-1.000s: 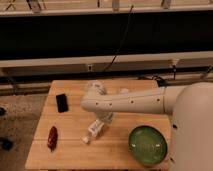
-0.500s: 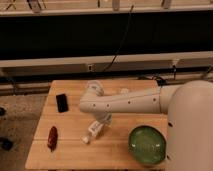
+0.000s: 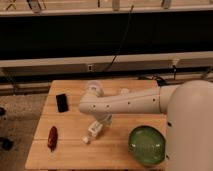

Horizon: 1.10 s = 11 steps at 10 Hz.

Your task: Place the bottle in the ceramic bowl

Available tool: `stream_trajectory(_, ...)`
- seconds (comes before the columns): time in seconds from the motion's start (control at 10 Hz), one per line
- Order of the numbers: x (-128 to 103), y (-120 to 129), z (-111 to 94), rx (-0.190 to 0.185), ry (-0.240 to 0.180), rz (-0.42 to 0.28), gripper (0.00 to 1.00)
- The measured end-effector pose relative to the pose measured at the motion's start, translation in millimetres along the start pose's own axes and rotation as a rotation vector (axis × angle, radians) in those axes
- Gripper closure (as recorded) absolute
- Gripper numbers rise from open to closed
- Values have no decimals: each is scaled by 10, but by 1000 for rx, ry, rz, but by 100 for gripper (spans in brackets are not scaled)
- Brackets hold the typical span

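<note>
High over-shoulder camera looks down on table (image 3: 70,152), jaws mid-frame.

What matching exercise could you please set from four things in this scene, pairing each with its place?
Things:
1. bottle
2. bowl
3. black object
4. gripper

Places:
A. near right corner of the table
B. left side, toward the back
C. middle, toward the front
D. just above the bottle's far end

Pairs: 1-C, 2-A, 3-B, 4-D
</note>
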Motion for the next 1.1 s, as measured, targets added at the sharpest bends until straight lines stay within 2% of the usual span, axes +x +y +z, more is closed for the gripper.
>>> stream_trajectory(0.2,10,22,13,-4,4,-4,20)
stream_trajectory(0.8,-15,31,89,-22,18,-53,20)
stream_trajectory(1.0,-154,-117,39,-22,22,-98,20)
stream_trajectory(1.1,-179,-173,8,-18,18,-94,20)
